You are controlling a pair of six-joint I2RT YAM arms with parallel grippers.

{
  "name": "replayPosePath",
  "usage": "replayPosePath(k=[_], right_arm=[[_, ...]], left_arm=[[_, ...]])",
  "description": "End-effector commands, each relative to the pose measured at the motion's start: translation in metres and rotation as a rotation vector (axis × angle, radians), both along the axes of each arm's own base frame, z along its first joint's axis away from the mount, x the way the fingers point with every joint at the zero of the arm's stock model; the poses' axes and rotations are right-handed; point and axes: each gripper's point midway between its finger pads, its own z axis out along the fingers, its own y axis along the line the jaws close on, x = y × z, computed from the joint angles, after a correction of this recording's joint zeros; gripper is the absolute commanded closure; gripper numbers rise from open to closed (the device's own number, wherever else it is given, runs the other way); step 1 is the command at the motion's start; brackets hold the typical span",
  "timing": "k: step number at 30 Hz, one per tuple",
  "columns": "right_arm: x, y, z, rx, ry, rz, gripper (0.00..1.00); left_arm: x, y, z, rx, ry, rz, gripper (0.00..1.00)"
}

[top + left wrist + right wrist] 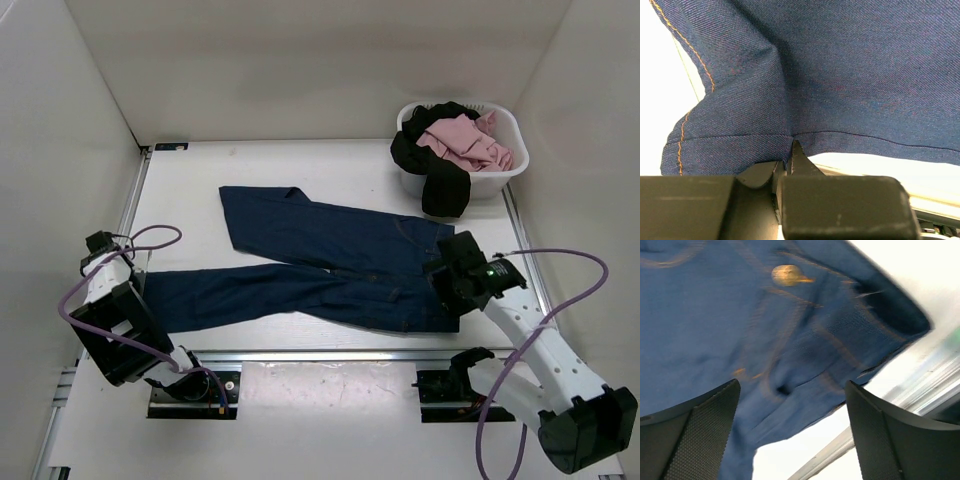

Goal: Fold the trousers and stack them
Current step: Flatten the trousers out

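Trousers (330, 265) lie spread, left claw (791, 150) clamped on hem edge, right claw (791, 386) apart over waistband.

A white plastic laundry basket (495, 182) stands at the far right corner of the white table (300, 165). A crumpled pink garment (465, 145) lies in its middle. A black garment (447, 190) hangs over the basket's near-left rim down to the tabletop. More black cloth shows at the far rim; whether it is the same piece cannot be told. A small dark blue tag (171, 146) sits at the table's far left corner. White walls (300, 60) enclose the left, far and right sides. A metal strip (330, 354) runs along the near edge.
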Motion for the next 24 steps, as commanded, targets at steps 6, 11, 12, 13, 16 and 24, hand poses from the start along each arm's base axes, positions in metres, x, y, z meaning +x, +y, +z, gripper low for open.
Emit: replayPosePath(k=[6, 11, 12, 13, 16, 24], right_arm=[[-0.018, -0.007, -0.072, 0.000, 0.226, -0.063, 0.11], [-0.017, -0.016, -0.099, 0.014, 0.279, -0.076, 0.50], [-0.018, -0.019, -0.101, 0.009, 0.293, -0.079, 0.72], [-0.016, -0.019, -0.098, 0.002, 0.285, -0.051, 0.82], [0.005, -0.026, -0.078, -0.055, 0.238, -0.020, 1.00], [0.127, -0.055, 0.012, -0.166, 0.012, 0.056, 1.00]], left_arm=[[0.000, 0.010, 0.009, 0.025, -0.046, 0.009, 0.85], [0.003, 0.023, 0.016, 0.046, -0.062, 0.018, 0.85], [0.005, 0.025, 0.017, 0.047, -0.063, 0.018, 0.85], [0.003, 0.026, 0.017, 0.048, -0.063, 0.027, 0.85], [0.011, 0.032, 0.022, 0.056, -0.074, 0.027, 0.85], [0.063, 0.071, 0.060, 0.085, -0.154, 0.053, 0.85]])
